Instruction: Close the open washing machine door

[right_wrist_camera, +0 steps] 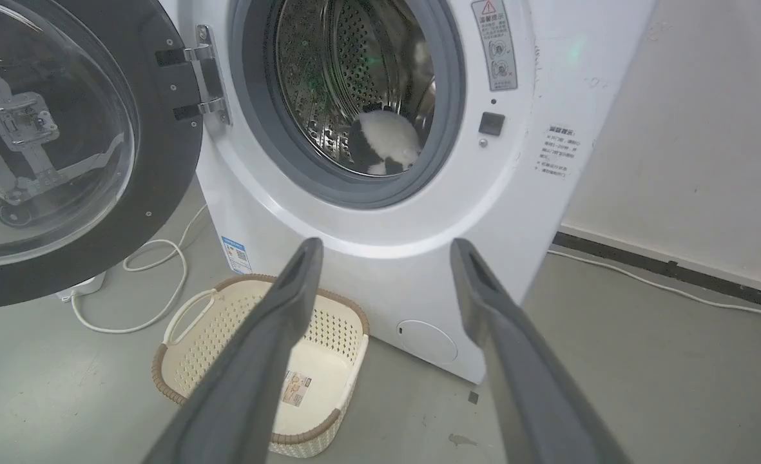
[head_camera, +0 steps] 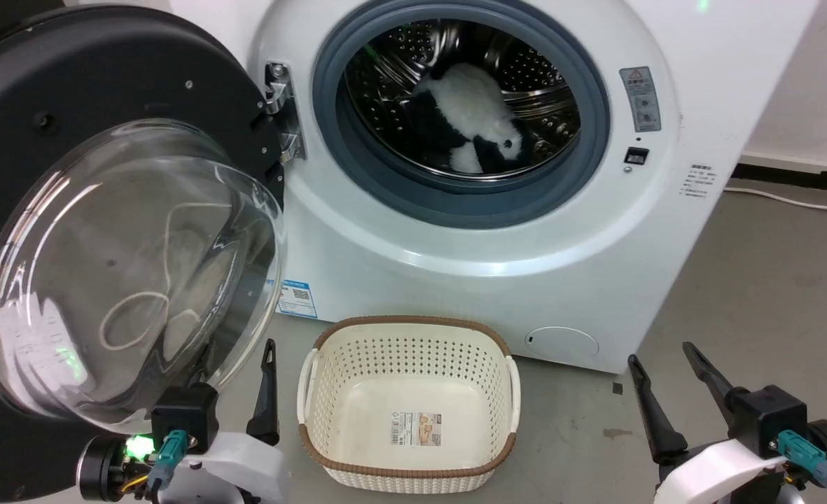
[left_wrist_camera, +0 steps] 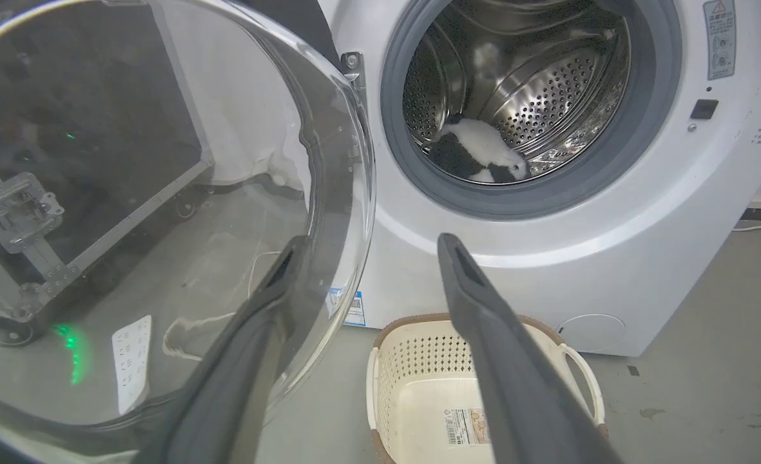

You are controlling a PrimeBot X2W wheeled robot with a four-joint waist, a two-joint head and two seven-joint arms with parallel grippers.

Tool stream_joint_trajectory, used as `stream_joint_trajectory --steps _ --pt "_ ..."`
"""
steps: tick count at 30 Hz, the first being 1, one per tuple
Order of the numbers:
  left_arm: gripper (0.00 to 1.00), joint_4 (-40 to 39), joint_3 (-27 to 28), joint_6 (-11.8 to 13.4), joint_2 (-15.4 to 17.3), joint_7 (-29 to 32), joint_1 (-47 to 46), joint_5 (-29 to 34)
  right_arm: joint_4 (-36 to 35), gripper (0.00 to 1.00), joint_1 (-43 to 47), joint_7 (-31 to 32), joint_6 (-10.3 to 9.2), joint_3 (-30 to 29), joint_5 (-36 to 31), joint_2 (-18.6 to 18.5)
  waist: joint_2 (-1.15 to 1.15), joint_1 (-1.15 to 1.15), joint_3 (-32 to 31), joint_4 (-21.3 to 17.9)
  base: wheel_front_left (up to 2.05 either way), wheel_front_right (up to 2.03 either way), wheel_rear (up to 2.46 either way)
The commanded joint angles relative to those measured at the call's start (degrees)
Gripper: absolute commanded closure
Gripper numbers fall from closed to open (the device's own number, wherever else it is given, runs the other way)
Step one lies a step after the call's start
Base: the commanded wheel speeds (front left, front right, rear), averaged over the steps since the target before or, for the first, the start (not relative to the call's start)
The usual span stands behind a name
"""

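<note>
Looking down from the head view, we see the big round black-framed washing machine door with its bulging clear glass bowl swung wide open. It hangs off the metal hinge on the left side of the white front-loading washing machine. The steel perforated drum is wide open to us, with a fluffy black-and-white panda plush toy lying inside.

Our left end effector sits low, right at the bottom edge of the glass bowl, fingers spread wide and clamped on nothing. In the left wrist view one finger shows through the glass and the other stands clear of it. We honestly can't tell if anything touches the glass.

Our right end effector is well apart from the door, over the grey concrete floor by the machine's lower right corner. It's also spread open and empty.

A cream perforated plastic laundry basket with a brown rim sits on the floor just in front of the machine, between the two arms.
</note>
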Motion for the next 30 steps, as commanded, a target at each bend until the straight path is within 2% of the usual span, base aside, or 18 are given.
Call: stream_joint_trajectory --steps 1,6,10,11,16,30 --pt "0.00 0.03 -0.27 0.31 0.31 -0.75 -0.25 0.20 -0.03 0.00 0.41 -0.70 0.01 -0.10 0.79 0.04 0.00 0.00 -0.03 0.32 0.00 0.00 0.00" --pt "0.00 0.06 -0.67 0.56 0.61 -1.34 -0.21 0.19 -0.09 0.00 0.68 -1.30 0.01 0.26 0.97 0.05 0.00 0.00 -0.16 1.53 0.00 0.00 0.00" --pt "0.00 0.01 -1.13 0.81 0.98 -1.95 -0.20 0.22 -0.04 0.00 0.93 -1.90 0.01 0.56 1.25 0.06 0.00 0.00 -0.36 3.27 0.00 0.00 0.00" --pt "0.00 -0.03 -1.51 1.04 1.29 -2.43 -0.17 0.21 0.12 0.00 1.15 -2.38 0.01 0.79 1.92 0.07 0.00 0.00 -0.60 4.96 0.00 0.00 0.00" --pt "0.00 -0.04 -1.82 1.29 1.62 -2.91 -0.07 0.15 0.29 0.00 1.30 -2.86 0.01 1.14 2.01 0.08 0.00 0.00 -0.85 6.73 0.00 0.00 0.00" --pt "0.00 -1.92 -2.10 3.80 2.49 -4.70 0.96 0.16 2.24 0.00 -0.96 -4.65 0.02 4.88 2.09 -0.13 0.00 0.00 0.19 11.05 0.00 0.00 0.00"
